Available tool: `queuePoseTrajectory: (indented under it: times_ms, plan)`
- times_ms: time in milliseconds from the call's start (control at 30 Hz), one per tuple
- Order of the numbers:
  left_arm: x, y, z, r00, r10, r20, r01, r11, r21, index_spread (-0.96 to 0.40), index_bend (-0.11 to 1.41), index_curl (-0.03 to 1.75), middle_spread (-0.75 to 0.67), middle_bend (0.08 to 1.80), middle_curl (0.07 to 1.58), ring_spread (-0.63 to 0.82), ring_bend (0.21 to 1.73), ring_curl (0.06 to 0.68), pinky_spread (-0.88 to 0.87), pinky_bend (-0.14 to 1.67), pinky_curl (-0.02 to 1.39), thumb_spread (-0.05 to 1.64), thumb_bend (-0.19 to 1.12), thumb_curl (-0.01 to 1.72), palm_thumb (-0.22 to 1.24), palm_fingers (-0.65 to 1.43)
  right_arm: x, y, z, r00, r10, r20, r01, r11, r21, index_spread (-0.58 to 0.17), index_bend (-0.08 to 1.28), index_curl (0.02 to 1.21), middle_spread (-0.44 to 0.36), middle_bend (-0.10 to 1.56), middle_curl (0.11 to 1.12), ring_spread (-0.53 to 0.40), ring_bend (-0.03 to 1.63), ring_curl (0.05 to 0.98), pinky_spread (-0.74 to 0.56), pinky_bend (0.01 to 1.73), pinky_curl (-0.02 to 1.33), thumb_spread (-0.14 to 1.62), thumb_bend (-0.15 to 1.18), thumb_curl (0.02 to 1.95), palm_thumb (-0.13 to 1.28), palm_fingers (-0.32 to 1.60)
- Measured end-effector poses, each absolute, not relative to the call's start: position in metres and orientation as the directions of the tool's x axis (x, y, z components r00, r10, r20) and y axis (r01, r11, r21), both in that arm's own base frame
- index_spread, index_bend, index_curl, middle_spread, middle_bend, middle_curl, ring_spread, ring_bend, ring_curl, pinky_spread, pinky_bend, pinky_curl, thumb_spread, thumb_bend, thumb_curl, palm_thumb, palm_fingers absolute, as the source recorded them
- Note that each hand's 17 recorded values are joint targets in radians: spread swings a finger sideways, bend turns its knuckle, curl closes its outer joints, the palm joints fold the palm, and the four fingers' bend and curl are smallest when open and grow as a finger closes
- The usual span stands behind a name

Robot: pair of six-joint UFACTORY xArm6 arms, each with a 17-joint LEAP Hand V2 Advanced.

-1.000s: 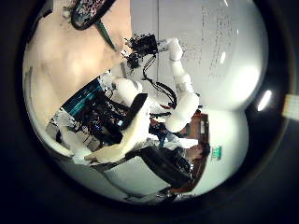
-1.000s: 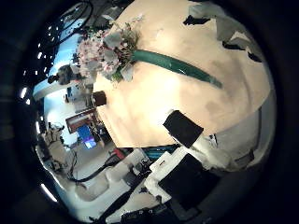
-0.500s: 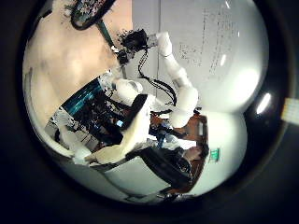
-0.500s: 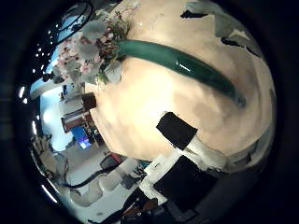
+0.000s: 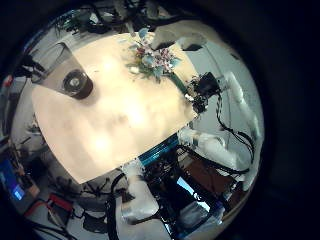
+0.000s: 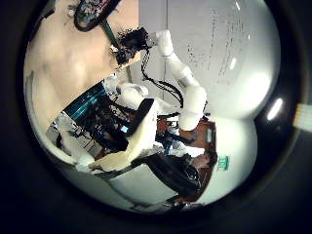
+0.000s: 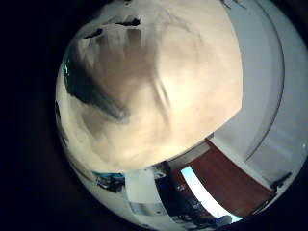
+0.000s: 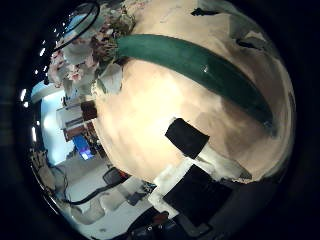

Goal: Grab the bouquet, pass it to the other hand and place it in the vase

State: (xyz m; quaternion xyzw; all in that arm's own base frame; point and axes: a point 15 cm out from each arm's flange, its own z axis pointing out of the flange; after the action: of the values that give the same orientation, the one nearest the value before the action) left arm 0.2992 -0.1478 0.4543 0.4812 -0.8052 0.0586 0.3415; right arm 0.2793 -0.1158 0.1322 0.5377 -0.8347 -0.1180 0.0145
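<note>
my left hand is up high and well back from the table, and its palm views show its thumb clearly but only the tips of its fingers, so i cannot tell how far open it is. i see nothing held in front of it.

on the pale tabletop [image 5: 110, 120], towards one end, stands the clear glass vase with a dark round base [image 5: 77, 83], seen from above with its mouth open and nothing in it. well apart from it, near the far edge, lies the bouquet of pale pink and white flowers [image 5: 152, 58], flat on the table, its long teal-green wrapped stem [image 8: 200, 65] pointing away from the vase.

the right hand [image 5: 205, 88] hangs over the stem end of the bouquet. from its thumb side palm view the stem fills much of the frame, so the palm is close above it. its black and white fingers [image 8: 185, 138] look spread to either side of the stem, not curled round it. i'd call that hand open and empty, with the bouquet resting on the table.

so i judge we are in the first step, the pick-up, with the grasp not yet made. next i'd want to lower the palm onto the stem and curl the fingers and thumb round it, then lift it clear. the pass and the vase come after.
</note>
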Motion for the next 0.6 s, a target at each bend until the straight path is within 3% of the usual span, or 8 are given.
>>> queuePoseTrajectory:
  times_ms: [400, 600]
  plan:
    - [0.303, -0.153, 0.455, -0.298, -0.727, 0.618, -0.818, 0.528, 0.226, -0.02, 0.18, 0.38, 0.21, 0.20, 0.39, 0.42, 0.58, 0.160, 0.51, 0.50, 0.07, 1.22, -0.02, 0.29, 0.26, 0.29, 0.285, -0.127, 0.110, -0.402, -0.915, -0.011, -0.900, 0.393, 0.187, -0.244, 0.32, 0.56, -0.109, 0.71, 0.58, -0.221, 1.07, 0.439, -0.09, 0.77, 0.24, 1.01, -0.02, 0.43, 0.68, 0.44]
    - [0.304, -0.152, 0.453, -0.296, -0.726, 0.620, -0.817, 0.529, 0.229, -0.02, 0.18, 0.38, 0.21, 0.20, 0.39, 0.42, 0.59, 0.162, 0.51, 0.50, 0.07, 1.22, -0.02, 0.29, 0.26, 0.29, 0.295, -0.133, 0.111, -0.405, -0.915, -0.004, -0.903, 0.399, 0.158, -0.300, 0.31, 0.57, -0.165, 0.73, 0.62, -0.262, 1.13, 0.468, -0.26, 0.90, 0.26, 1.00, -0.01, 0.45, 0.75, 0.60]
